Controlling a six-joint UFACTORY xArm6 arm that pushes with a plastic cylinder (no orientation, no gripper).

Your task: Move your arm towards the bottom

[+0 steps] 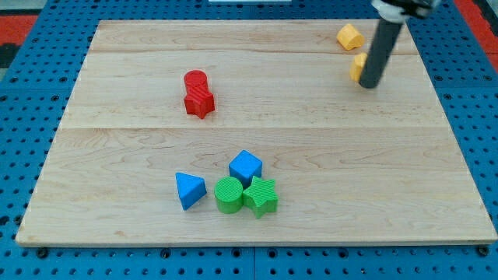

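Note:
My tip [370,84] is at the view's upper right, at the end of a dark rod coming down from the top edge. It stands against the right side of a yellow block [357,67], which the rod partly hides. A second yellow block [349,36] lies just above it. A red cylinder [195,79] and a red star-shaped block [200,101] touch each other left of centre, far to the left of the tip.
Near the view's bottom centre sits a cluster: a blue triangle [189,190], a blue cube [246,166], a green cylinder [229,194] and a green star-shaped block [261,196]. The wooden board [389,171] lies on a blue pegboard surface.

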